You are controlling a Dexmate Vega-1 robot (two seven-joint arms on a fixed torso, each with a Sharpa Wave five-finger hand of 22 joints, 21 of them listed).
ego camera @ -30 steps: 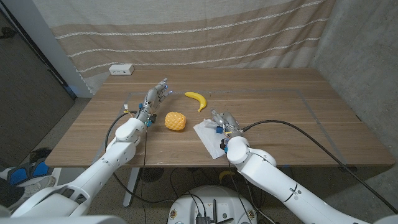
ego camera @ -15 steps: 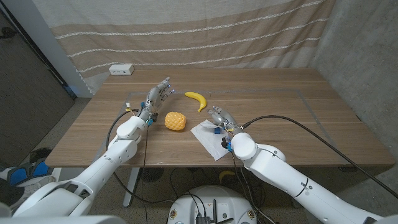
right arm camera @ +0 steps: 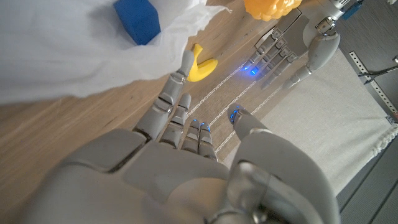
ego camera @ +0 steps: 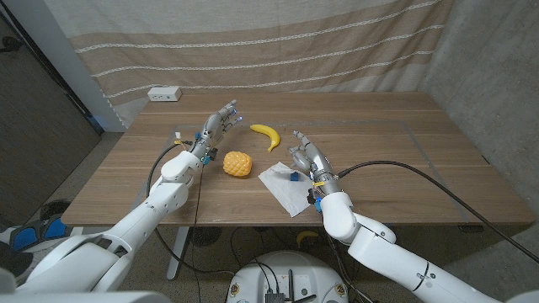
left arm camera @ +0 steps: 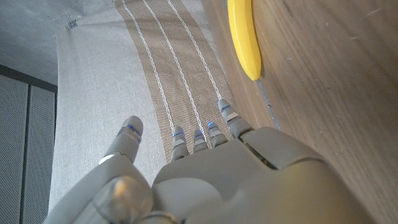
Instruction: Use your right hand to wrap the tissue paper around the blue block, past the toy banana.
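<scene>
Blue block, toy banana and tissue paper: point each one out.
blue block (right arm camera: 137, 21), right wrist view, middle of its upper face.
toy banana (ego camera: 267, 133), head view, middle of its curve.
tissue paper (ego camera: 288, 192), head view, bare middle of the sheet.

Your right hand (right arm camera: 186, 155) has its fingers spread, holding nothing. The blue block (right arm camera: 137, 22) sits on the tissue paper (right arm camera: 74, 56), the toy banana (right arm camera: 202, 65) just past its edge, with the left hand (right arm camera: 298, 50) and a yellow pineapple toy (right arm camera: 270, 7) beyond.

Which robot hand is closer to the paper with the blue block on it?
The right robot hand. It hovers, open, beside the tissue paper and blue block; the left robot hand is beyond the toy pineapple.
</scene>
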